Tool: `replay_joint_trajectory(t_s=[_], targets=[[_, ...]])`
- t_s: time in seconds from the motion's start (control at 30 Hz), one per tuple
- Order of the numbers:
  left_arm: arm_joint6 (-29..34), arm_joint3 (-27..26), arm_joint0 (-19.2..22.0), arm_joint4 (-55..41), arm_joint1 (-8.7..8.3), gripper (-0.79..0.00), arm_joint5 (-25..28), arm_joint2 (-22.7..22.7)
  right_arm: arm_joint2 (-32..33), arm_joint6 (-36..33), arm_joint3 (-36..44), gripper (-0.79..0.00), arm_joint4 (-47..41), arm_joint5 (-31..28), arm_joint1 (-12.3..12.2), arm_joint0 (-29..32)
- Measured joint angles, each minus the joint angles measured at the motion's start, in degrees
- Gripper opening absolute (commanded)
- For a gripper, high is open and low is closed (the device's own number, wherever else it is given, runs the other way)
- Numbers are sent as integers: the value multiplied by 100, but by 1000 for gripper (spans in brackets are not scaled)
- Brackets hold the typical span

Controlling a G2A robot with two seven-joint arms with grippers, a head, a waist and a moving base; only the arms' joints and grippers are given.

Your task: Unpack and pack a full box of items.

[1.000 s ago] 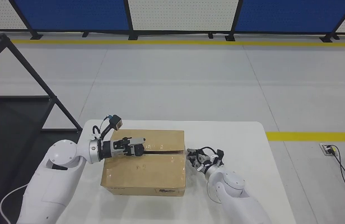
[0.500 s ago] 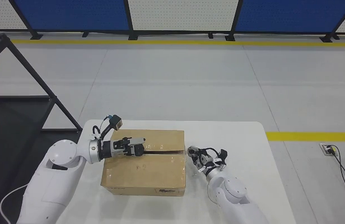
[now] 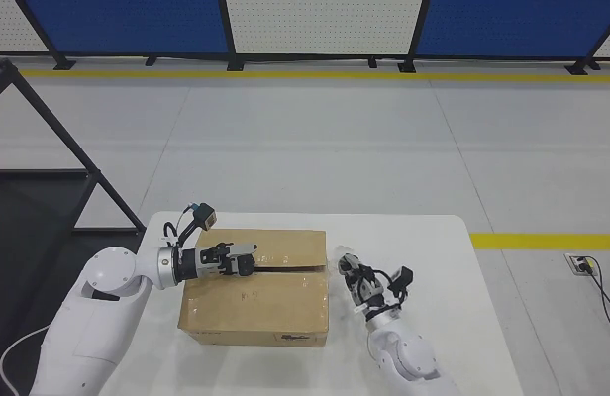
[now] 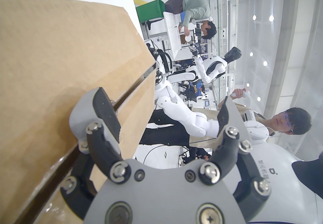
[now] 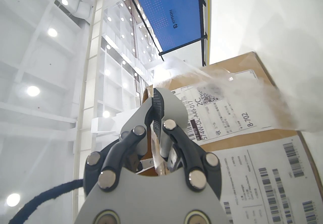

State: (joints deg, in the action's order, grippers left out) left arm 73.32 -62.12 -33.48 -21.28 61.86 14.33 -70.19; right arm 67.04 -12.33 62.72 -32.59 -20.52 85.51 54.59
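Note:
A closed cardboard box [image 3: 255, 302] lies on the white table [image 3: 434, 247]. My left gripper [image 3: 244, 260] rests on the box top at the seam between the flaps [image 4: 136, 86], open, with one finger [image 4: 106, 109] against the cardboard. My right gripper [image 3: 351, 275] is beside the box's right end, shut on a strip of clear tape [image 5: 227, 88]. The strip stretches from the fingers [image 5: 157, 106] to the labelled end of the box [image 5: 252, 119].
White shipping labels [image 5: 272, 184] cover the box's end. A black metal rack [image 3: 48, 178] stands left of the table. The table's right half [image 3: 454, 297] is bare. Blue partition panels [image 3: 315, 25] line the far side of the floor.
The right arm has risen and turned, its gripper shifting a little away from the box end with the tape. The left arm has not moved.

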Motion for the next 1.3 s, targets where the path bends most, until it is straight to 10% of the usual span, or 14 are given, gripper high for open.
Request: replay_joint_trajectory(t_s=[0.67,1.3], targets=[[-154,-157,-113,72,-6,0,-29,15,-157,1403,62,-785,1593,-2399,181,421],[-641,-634,-416,241,-94,0,-312,-55,-204,2029,160,-785,2331,-3011,308,559]])
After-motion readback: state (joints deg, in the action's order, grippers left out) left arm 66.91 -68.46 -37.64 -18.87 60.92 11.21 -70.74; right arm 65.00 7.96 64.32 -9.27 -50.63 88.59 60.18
